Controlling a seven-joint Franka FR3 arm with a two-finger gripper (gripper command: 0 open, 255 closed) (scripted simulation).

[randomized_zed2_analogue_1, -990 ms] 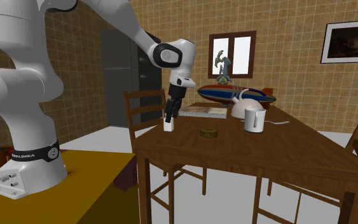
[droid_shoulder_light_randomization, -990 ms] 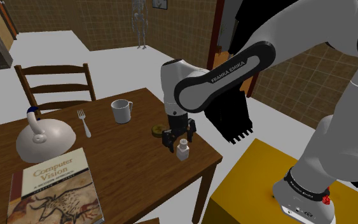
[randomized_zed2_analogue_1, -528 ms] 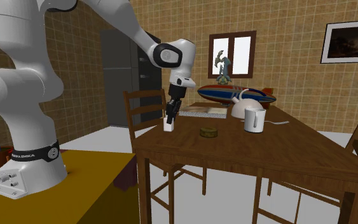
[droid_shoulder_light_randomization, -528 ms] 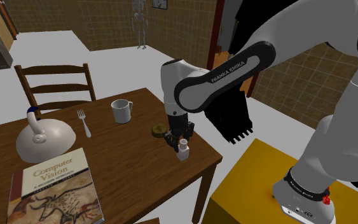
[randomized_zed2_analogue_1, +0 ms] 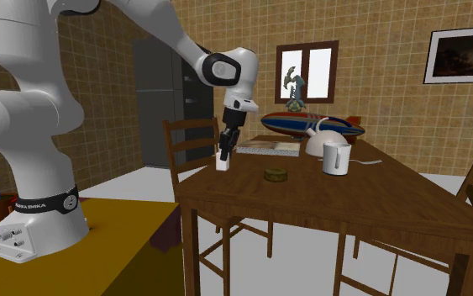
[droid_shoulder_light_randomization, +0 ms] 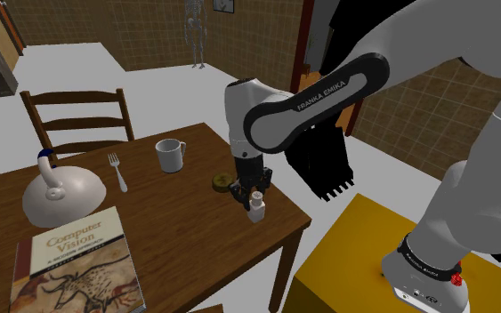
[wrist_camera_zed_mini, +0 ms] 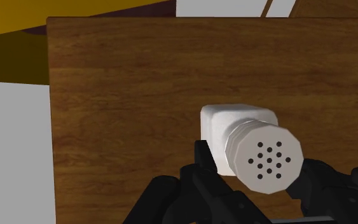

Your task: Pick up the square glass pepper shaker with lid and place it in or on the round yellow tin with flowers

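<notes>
While the gripper (droid_shoulder_light_randomization: pixel 250 194) is clamped on the white shaker (droid_shoulder_light_randomization: pixel 257 207), both stand at the table (droid_shoulder_light_randomization: pixel 177 213) corner nearest the yellow stand (droid_shoulder_light_randomization: pixel 355 244). Whether the shaker touches the wood cannot be determined. The tin (droid_shoulder_light_randomization: pixel 221 182) lies just beside it, further inboard. Bare wood separates tin and mug (droid_shoulder_light_randomization: pixel 170 155). Pale floor (droid_shoulder_light_randomization: pixel 150 80) surrounds the table, bounded by brown tiled walls (droid_shoulder_light_randomization: pixel 106 22).
</notes>
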